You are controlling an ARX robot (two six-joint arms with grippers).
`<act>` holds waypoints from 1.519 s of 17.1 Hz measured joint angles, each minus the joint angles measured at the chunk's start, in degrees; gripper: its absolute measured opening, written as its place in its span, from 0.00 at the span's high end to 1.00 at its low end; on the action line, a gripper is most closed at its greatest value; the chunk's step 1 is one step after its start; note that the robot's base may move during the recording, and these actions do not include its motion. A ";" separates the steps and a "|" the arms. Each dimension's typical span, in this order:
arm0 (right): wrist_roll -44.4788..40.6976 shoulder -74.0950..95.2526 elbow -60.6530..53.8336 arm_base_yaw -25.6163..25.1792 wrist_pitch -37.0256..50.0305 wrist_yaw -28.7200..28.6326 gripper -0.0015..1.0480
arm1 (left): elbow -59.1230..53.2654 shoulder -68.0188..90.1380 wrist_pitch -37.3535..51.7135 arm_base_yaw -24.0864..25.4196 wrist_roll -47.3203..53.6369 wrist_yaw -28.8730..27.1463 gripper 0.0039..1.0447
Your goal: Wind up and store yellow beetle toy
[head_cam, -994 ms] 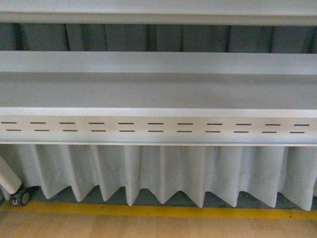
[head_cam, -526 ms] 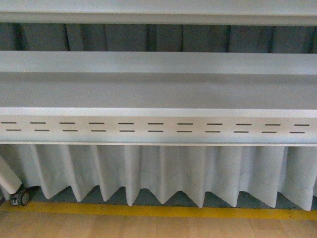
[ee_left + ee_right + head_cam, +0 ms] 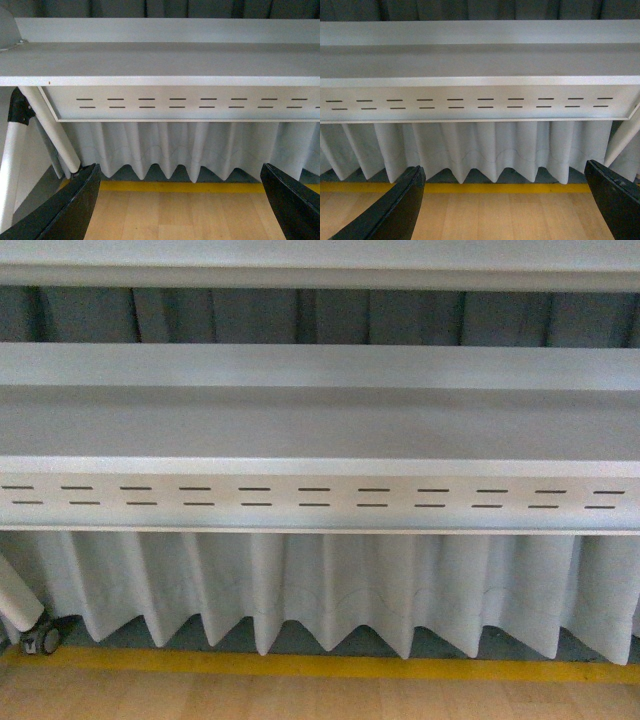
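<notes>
The yellow beetle toy is out of view in all three views. My left gripper (image 3: 182, 200) is open, its two black fingers (image 3: 75, 205) spread wide over a wooden floor with nothing between them. My right gripper (image 3: 504, 200) is open the same way, its black fingers (image 3: 400, 207) framing bare wooden floor. Neither arm shows in the front view.
A white table (image 3: 320, 425) with a slotted front panel (image 3: 320, 498) spans the front view, a white pleated skirt (image 3: 330, 585) hanging under it. A yellow floor line (image 3: 320, 668) runs along its foot. A white leg with a caster (image 3: 40, 638) stands at the lower left.
</notes>
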 joint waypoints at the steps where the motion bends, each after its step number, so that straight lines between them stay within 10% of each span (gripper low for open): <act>1: 0.00 0.00 0.00 0.00 0.00 0.00 0.06 | 0.00 0.00 0.00 0.00 0.00 0.00 0.06; 26: -0.02 0.02 0.00 0.00 0.17 0.00 0.06 | 0.00 0.04 -0.02 0.00 0.00 -0.04 0.06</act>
